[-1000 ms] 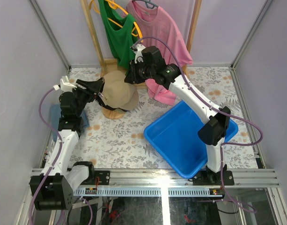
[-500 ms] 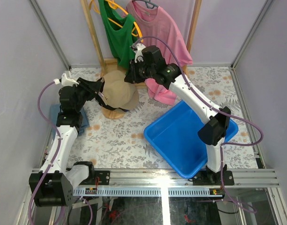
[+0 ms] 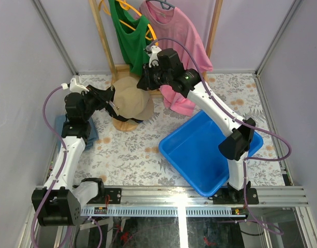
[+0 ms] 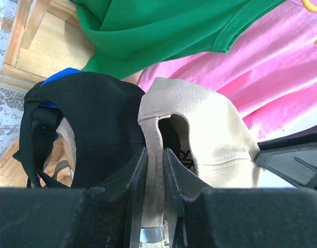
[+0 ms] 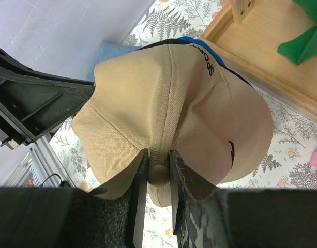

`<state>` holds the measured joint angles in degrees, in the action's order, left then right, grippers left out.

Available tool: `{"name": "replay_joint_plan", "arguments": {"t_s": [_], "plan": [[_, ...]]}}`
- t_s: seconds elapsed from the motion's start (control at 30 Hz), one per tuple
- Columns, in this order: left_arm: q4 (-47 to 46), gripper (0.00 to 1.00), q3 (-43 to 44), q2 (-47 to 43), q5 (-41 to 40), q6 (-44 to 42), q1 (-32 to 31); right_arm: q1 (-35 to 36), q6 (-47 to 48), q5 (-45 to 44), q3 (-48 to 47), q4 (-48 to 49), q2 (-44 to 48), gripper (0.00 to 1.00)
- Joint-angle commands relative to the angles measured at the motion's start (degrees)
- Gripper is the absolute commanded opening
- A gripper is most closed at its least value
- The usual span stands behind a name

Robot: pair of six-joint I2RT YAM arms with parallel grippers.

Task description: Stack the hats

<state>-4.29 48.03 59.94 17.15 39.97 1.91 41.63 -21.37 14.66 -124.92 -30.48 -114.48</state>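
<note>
Hanging behind tan cap: green shirt, pink shirt; blue bin nearby.

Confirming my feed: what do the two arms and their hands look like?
Both the left arm and right arm have white links, black joints and a looping purple cable. The left hand and right hand each have two black fingers.
</note>
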Motion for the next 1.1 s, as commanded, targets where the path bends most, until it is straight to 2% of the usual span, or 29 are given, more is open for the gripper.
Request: {"name": "replay_joint_plan", "arguments": {"t_s": [0.0, 0.13, 0.47, 1.07], "plan": [[0.44, 0.15, 2.29, -0.18, -0.59, -1.77, -0.21, 0.64, 1.09, 1.37, -3.42, 2.32, 2.57, 0.20], [0.28, 0.07, 2.50, -0.12, -1.83, -1.74, -0.21, 0.64, 1.74, 0.65, -3.78, 1.96, 2.29, 0.20], [0.92, 0.00, 2.28, -0.71, -8.20, -1.29, -0.12, 0.32, 3.96, -2.37, -7.51, 0.25, -0.25, 0.20], [4.82, 0.00, 1.36, -1.90, -15.47, -1.82, -0.25, -0.11, 2.88, -0.30, -9.69, 2.22, -6.09, 0.20]]}}
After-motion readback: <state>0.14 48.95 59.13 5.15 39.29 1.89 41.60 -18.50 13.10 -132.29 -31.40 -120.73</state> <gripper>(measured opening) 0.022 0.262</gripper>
